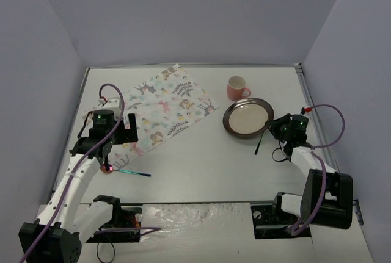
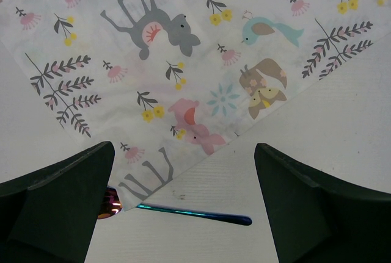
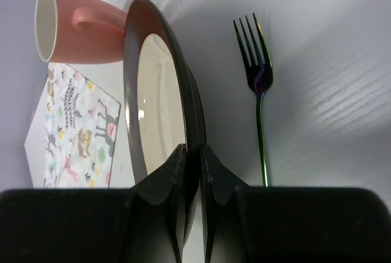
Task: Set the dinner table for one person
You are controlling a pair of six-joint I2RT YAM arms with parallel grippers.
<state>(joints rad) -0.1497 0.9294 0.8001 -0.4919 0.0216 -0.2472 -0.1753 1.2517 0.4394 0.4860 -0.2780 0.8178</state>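
The dinner table [image 1: 201, 165] is a matte white top. On it lie a placemat [image 1: 165, 107] printed with animals, a pink mug [image 1: 237, 87], a dark-rimmed plate [image 1: 247, 118] and a dark fork [image 1: 261, 140]. My right gripper [image 3: 194, 159] is shut on the plate's [image 3: 156, 110] right rim; the fork [image 3: 259, 74] lies just beside it. An iridescent spoon [image 2: 195, 214] lies at the placemat's [image 2: 183, 61] near corner, which covers part of the spoon's bowl. My left gripper [image 2: 183, 208] hangs open above the spoon handle, holding nothing.
The mug [image 3: 67, 25] stands just behind the plate. Grey walls enclose the table on three sides. Both arm bases and their cables [image 1: 201, 217] sit along the near edge.
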